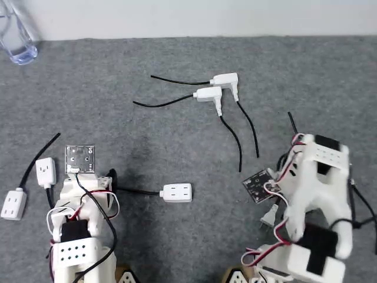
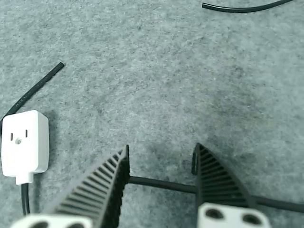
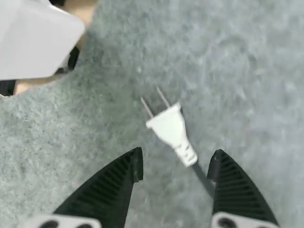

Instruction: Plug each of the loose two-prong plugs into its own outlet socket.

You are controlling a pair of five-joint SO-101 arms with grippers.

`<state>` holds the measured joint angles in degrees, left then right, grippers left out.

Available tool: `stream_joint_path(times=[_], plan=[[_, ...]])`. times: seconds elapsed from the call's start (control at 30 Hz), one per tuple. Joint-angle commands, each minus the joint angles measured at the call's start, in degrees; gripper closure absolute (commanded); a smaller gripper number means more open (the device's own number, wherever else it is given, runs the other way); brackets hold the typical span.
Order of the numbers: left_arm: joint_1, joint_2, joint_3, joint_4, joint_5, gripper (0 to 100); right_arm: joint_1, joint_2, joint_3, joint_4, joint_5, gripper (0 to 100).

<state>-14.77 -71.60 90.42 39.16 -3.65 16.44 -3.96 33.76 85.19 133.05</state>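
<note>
Two white two-prong plugs (image 1: 224, 79) (image 1: 208, 93) with black cables, each plugged into a white outlet socket, lie side by side at the far middle of the grey carpet. A third white plug (image 3: 171, 130) (image 1: 268, 217) lies prongs outward just ahead of my right gripper (image 3: 178, 154), which is open above its cable end. Three white outlet sockets lie nearer: two at the left (image 1: 46, 172) (image 1: 13, 204) and one in the middle (image 1: 177, 193). My left gripper (image 2: 161, 152) is open over the middle socket's black cable (image 2: 161, 184), with a left socket (image 2: 24, 142) beside it.
A clear plastic bottle (image 1: 17, 38) stands at the far left corner by the white wall. Loose black cable ends (image 1: 247, 132) trail between the far plugs and the right arm (image 1: 318, 177).
</note>
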Motion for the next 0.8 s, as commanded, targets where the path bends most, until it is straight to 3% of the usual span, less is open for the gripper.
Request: stream_joint_path(times=[0.0,0.47,0.67,0.77], plan=[[0.18,-0.62,-1.10,-1.76,-0.53,80,-3.21,2.77,-0.35,-0.04,0.79,77.2],[0.26,-0.62,-1.10,-1.76,-0.53,80,-3.47,8.66,-1.76,-7.60,0.44,77.9],[2.11,-0.62,-1.01,-1.58,-0.62,80,-4.09,8.75,-1.76,-7.78,0.35,95.1],[2.11,-0.62,-1.01,-1.49,-0.62,80,-4.44,8.75,-1.58,-9.71,0.35,97.7]])
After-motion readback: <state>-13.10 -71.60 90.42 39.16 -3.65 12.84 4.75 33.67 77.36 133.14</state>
